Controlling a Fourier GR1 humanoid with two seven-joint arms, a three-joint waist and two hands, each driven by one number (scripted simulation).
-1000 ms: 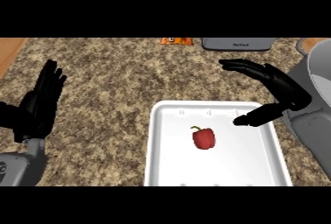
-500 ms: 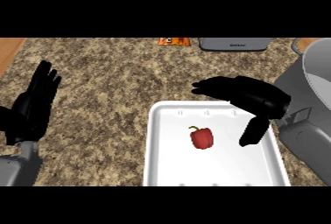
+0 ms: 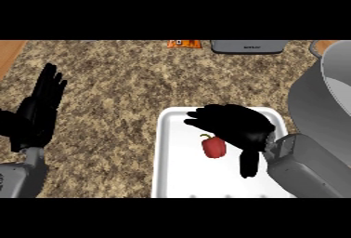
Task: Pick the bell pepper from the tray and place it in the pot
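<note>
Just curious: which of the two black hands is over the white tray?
The right hand, its fingers spread above the tray beside the red bell pepper. The left hand rests upright over the counter.

The worktop [image 3: 130,88] under me looks like speckled brown stone, rough-patterned, with a wood strip [image 3: 8,53] at its far left edge. The tray [image 3: 168,162] is smooth white, plastic-looking. The bell pepper [image 3: 214,147] is glossy red. The pot [image 3: 319,100] is matt grey metal. My right hand [image 3: 237,125] is matt black.

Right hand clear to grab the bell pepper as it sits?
Probably yes. The right hand hovers open over the tray, right beside the bell pepper, with nothing between them. The left hand rests off to the side.
</note>
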